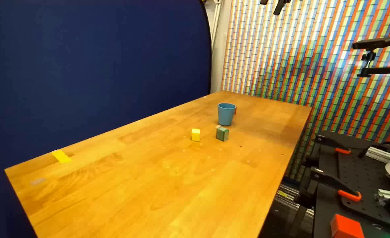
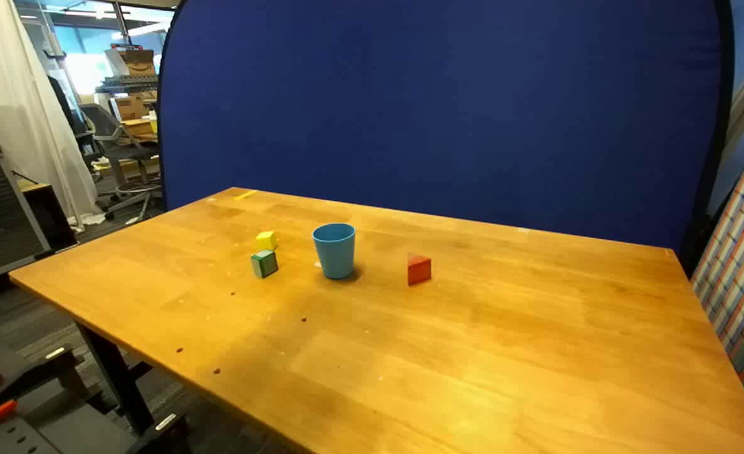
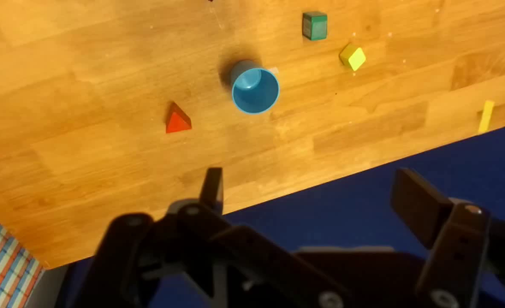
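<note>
My gripper (image 3: 309, 182) stands open high over the table, its fingers wide apart and nothing between them. Its dark fingertips (image 1: 279, 7) just show at the top edge of an exterior view. Upright on the table is a blue cup (image 3: 254, 92), hollow and with nothing visible inside; it appears in both exterior views. To one side of it lies a red triangular block (image 3: 178, 120), mostly hidden behind the cup (image 1: 225, 114) in an exterior view. On the cup's opposite side sit a green block (image 3: 315, 26) and a smaller yellow cube (image 3: 353, 57), close together but apart.
The wooden table (image 2: 504, 353) has a strip of yellow tape (image 1: 61, 156) near a far corner. A dark blue screen (image 2: 441, 113) rises along its long edge. Black clamps with orange grips (image 1: 349, 195) and a camera on an arm (image 1: 374, 43) stand beside the table.
</note>
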